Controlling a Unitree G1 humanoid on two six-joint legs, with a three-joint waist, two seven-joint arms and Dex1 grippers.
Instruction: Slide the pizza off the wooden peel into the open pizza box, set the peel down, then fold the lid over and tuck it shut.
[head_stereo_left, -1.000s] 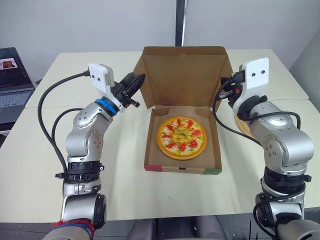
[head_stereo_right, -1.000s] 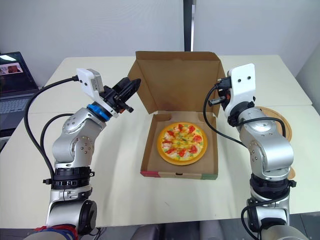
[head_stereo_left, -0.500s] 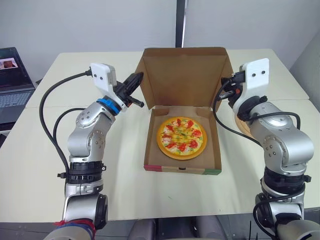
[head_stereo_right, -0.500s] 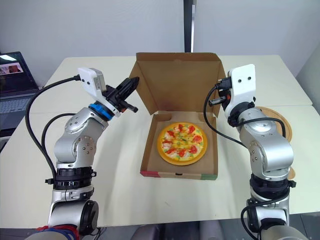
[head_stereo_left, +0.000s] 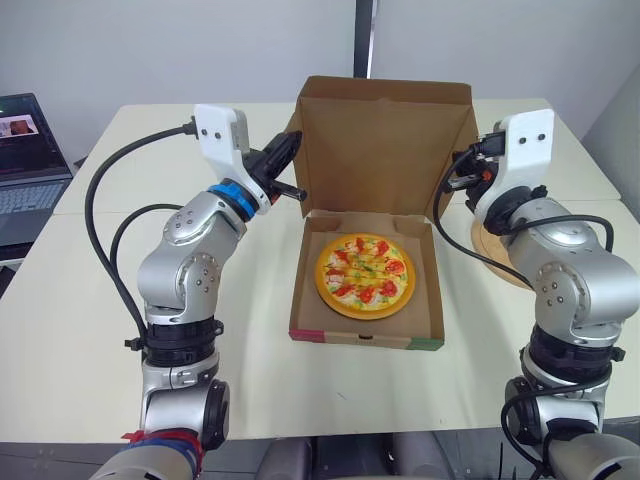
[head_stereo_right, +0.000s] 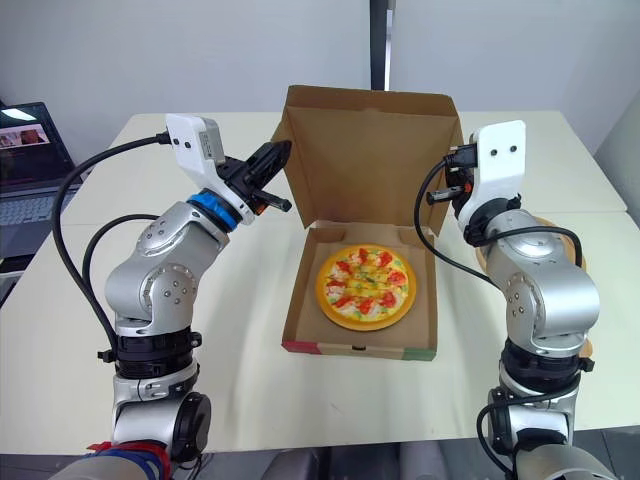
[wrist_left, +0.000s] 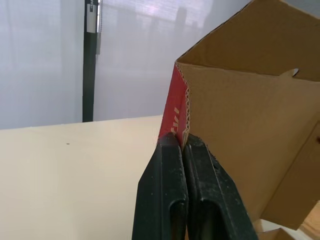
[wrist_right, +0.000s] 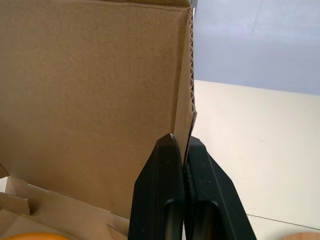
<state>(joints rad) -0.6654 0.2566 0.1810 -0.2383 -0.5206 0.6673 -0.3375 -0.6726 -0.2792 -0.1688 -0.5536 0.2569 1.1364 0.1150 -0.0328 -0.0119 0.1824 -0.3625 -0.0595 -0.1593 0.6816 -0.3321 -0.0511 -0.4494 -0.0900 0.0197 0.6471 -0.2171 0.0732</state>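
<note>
Pizza box (head_stereo_left: 365, 338) lay open at the middle of the table (head_stereo_left: 80, 300), its tray towards the near side and its lid (head_stereo_left: 385, 150) raised at the far side, standing close to upright; the pizza (head_stereo_left: 364, 274) rested flat inside the tray, round and whole, with a strip of bare cardboard around it on every side. Left gripper (wrist_left: 182, 141) was clenched on the left edge of the lid, the corrugated cardboard pinched between its two black fingers; the wrist view showed the red printed outer face of that edge rising just above the fingertips. Right gripper (wrist_right: 181, 142) was clenched likewise on the right edge of the lid, the brown side flap passing down between its fingers; both grippers were held above the table at about the lid's mid-height, one on either side. Wooden peel (head_stereo_left: 487, 255) lay flat on the table to the right of the box, largely hidden behind the right arm; a laptop (head_stereo_left: 25, 160) stood open at the far left, well apart from the box.
</note>
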